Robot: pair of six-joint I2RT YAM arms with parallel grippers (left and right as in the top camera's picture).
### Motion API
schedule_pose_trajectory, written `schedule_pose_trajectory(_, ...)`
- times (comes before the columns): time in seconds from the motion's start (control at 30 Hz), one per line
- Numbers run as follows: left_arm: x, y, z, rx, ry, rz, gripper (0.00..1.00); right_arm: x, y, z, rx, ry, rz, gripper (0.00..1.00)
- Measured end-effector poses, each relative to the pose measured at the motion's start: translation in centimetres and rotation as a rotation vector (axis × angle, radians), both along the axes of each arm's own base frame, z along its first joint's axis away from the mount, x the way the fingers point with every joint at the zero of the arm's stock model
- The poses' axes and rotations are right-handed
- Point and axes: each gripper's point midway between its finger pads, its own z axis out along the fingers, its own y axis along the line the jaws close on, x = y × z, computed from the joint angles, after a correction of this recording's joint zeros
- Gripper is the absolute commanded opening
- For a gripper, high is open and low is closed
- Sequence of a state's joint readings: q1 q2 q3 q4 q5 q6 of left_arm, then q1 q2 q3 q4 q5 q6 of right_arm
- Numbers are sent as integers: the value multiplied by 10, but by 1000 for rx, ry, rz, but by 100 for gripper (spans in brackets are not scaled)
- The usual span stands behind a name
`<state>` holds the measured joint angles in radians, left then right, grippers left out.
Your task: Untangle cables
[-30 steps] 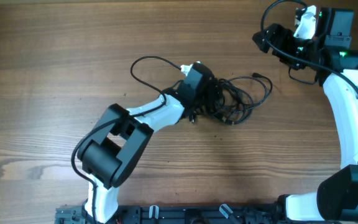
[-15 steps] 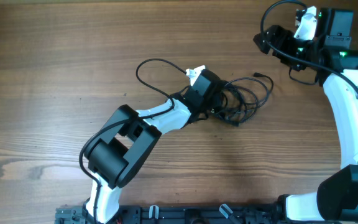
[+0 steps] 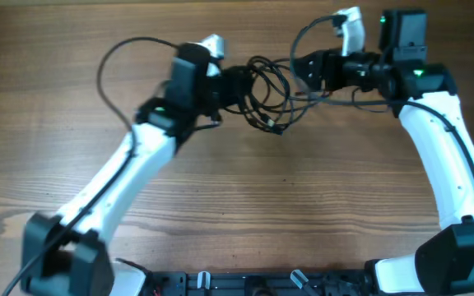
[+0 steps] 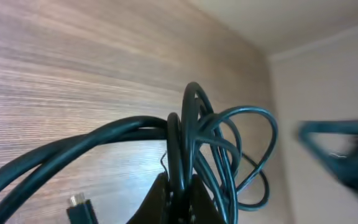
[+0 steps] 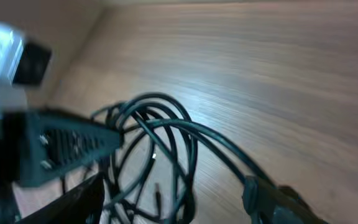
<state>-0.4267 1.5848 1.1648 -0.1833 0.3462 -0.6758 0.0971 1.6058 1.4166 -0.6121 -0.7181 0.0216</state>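
Note:
The cables (image 3: 263, 80) are a tangled bundle of thin black loops, hanging above the wooden table (image 3: 245, 197) between both arms. My left gripper (image 3: 234, 82) is shut on a few strands at the bundle's left side; in the left wrist view its fingers (image 4: 194, 199) pinch upright strands of the cables (image 4: 188, 134), and a small plug (image 4: 79, 210) dangles at lower left. My right gripper (image 3: 304, 69) sits at the bundle's right side. In the right wrist view the right gripper (image 5: 173, 200) is open, its fingers (image 5: 263, 198) wide apart with loops of the cables (image 5: 166, 140) between them.
A thicker black wire (image 3: 109, 59) fixed to the left arm arcs out at the upper left. The left gripper's body (image 5: 61, 146) shows blurred just left of the right gripper. A broad stretch of bare table lies behind both grippers.
My left gripper shut on the bundle and carried it up and toward the far edge. The right arm swung left to the bundle, its jaws narrowing a little.

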Motion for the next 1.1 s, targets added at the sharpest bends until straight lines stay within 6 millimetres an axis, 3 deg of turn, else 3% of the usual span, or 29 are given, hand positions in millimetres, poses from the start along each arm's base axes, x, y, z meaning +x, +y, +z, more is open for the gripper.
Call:
schedule_pose_trajectory(0.03,-6,8,16,-44,-1,-35,4,-4,11,2,8,-16,44,62)
schedule_pose_trajectory(0.07,-8,9,18,-55,2,-48,4,-7,17,4,4,-35,75,60)
schedule_pose_trajectory(0.27,-32,13,9,-102,130,-132,4,-24,49,6,-17,-113,227,53)
schedule_pose_trajectory(0.4,-37,10,9,-115,144,-157,4,-38,66,2,-38,-126,306,48)
schedule_pose_trajectory(0.6,-37,9,10,-121,141,-166,4,-40,68,-5,-82,-122,301,66)
schedule_pose_trajectory(1.1,-37,9,10,-121,142,-166,4,-31,64,-5,-83,-90,224,70)
